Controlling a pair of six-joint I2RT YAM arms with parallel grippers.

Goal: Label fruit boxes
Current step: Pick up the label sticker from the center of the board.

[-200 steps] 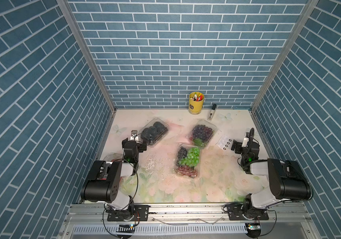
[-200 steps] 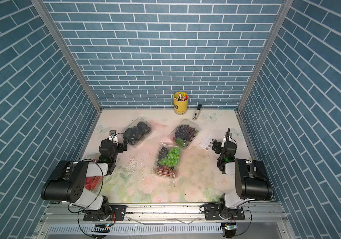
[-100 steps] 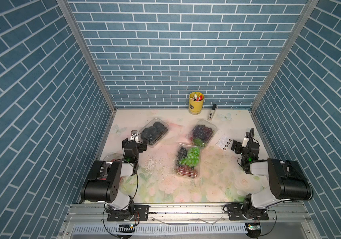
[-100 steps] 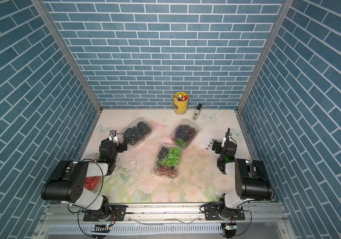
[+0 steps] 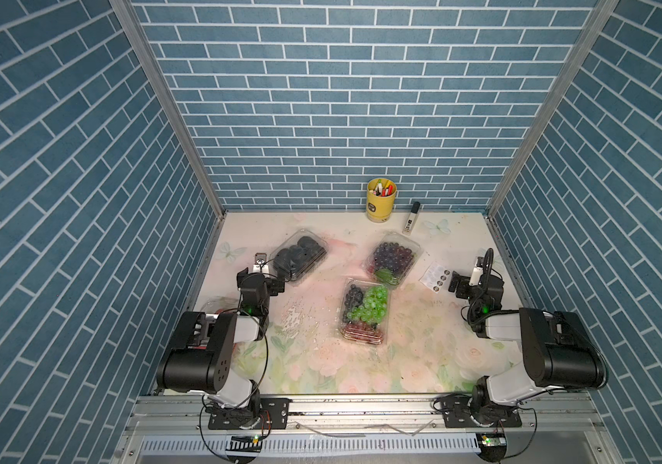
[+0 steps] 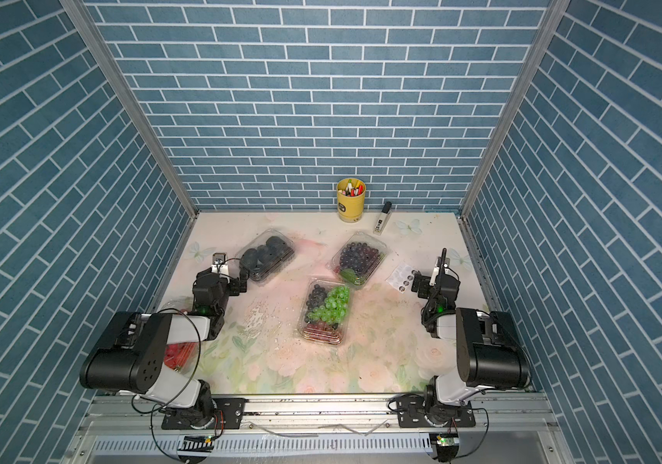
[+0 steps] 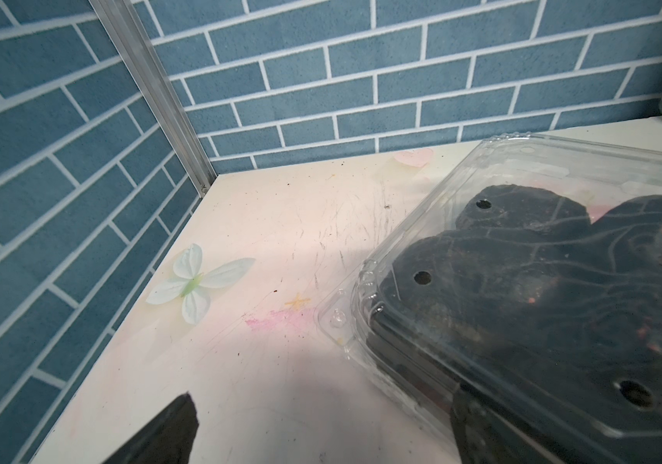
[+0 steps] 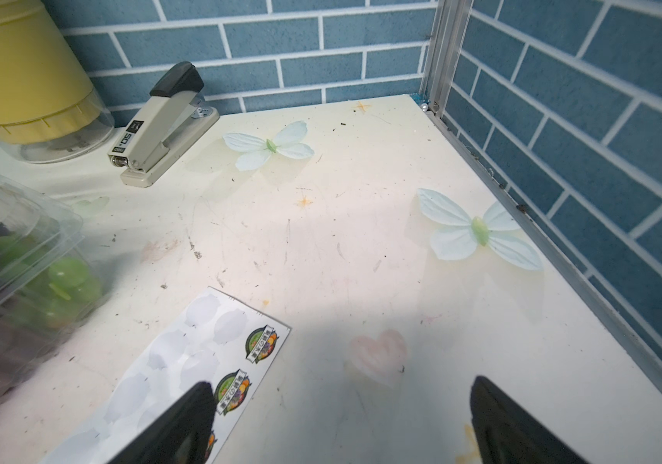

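Observation:
Three clear fruit boxes lie on the floral table in both top views: large dark fruits, purple grapes [image 5: 392, 257] [image 6: 358, 257] and mixed grapes [image 5: 363, 315] [image 6: 326, 311]. A strawberry box [image 6: 176, 351] is mostly hidden under my left arm. My left gripper [image 5: 261, 278] [image 7: 321, 405] is open, low beside the near end of the dark-fruit box [image 7: 542, 281]; one finger stands just short of that box's edge. My right gripper [image 5: 476, 281] [image 8: 341, 385] is open over bare table, one finger above the white sticker sheet [image 8: 184, 373] [image 5: 435, 276].
A yellow pen cup [image 5: 381, 199] and a stapler [image 5: 410, 219] [image 8: 164, 120] stand by the back wall. Blue brick walls close in the left, right and back. The purple-grape box's corner [image 8: 7, 257] is near my right gripper. Small specks are scattered mid-table [image 5: 293, 317].

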